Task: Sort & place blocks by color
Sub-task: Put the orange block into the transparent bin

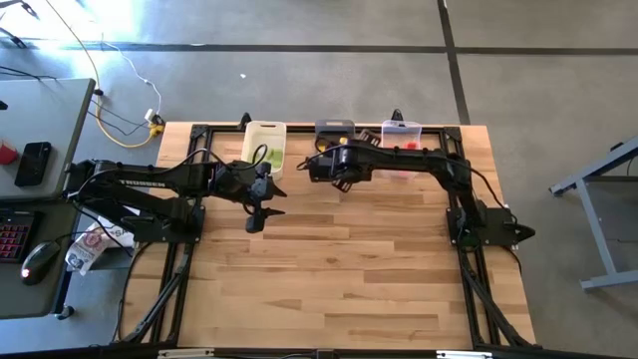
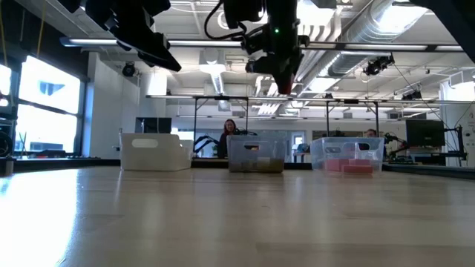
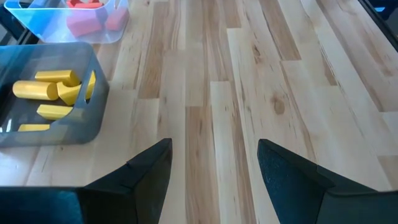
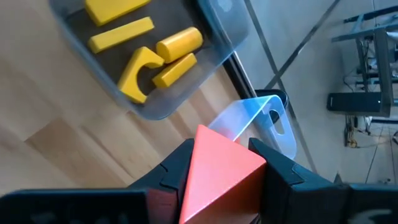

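Clamped in the right gripper (image 4: 221, 171): a red wedge-shaped block (image 4: 217, 177), pinched between the two dark fingers, held well above the wooden table (image 1: 339, 259) near the back row of bins. Just beyond the wedge's tip: the corner of the clear plastic bin (image 1: 402, 140), already holding red and pink blocks (image 3: 93, 18). Beside it, the dark grey plastic bin (image 4: 155, 56) with yellow blocks (image 4: 143, 62), an arch, a cylinder and bars.

To finish this step well: carry the wedge clear of the grey bin's rim and over the middle of the clear bin, lower before letting go, then part the fingers fully. Likely risk: a sloped face slipping, or a drop onto the rim between bins.

Left gripper (image 3: 214, 171) about half open and empty, hovering over bare table in front of the white plastic bin (image 1: 264, 148).
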{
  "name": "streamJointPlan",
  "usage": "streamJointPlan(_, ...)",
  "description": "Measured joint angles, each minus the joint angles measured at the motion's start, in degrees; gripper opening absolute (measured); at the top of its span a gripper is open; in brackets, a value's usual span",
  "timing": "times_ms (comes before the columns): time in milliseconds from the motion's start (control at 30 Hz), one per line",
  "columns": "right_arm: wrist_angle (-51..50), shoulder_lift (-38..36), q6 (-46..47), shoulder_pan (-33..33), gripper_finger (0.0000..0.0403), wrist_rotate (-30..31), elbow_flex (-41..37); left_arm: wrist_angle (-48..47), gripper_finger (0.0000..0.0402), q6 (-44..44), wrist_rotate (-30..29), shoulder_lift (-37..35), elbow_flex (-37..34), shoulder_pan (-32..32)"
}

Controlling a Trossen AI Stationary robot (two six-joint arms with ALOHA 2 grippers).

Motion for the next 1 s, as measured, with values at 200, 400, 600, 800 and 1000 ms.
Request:
streamJointPlan(200, 0.0, 0.0, 0.7, -2.6, 0.0109, 1.4, 0.0, -0.2, 0.0225, 0.0, 0.0, 0.0, 0.0, 0.0)
streamJointPlan(400, 0.0, -0.1, 2.5, -5.5, 0.0109, 2.3, -2.8, -0.9, 0.0225, 0.0, 0.0, 0.0, 0.0, 0.0)
streamJointPlan(600, 0.0, -0.8, 3.7, -8.9, 0.0109, 4.2, -13.2, -1.7, 0.0225, 0.0, 0.0, 0.0, 0.0, 0.0)
streamJointPlan(800, 0.5, -2.6, 6.2, -12.8, 0.0109, 4.2, -21.3, -1.9, 0.0225, 0.0, 0.0, 0.0, 0.0, 0.0)
streamJointPlan(1000, 4.2, -4.3, 4.7, -17.2, 0.0109, 3.9, -27.1, -1.9, 0.0225, 0.0, 0.0, 0.0, 0.0, 0.0)
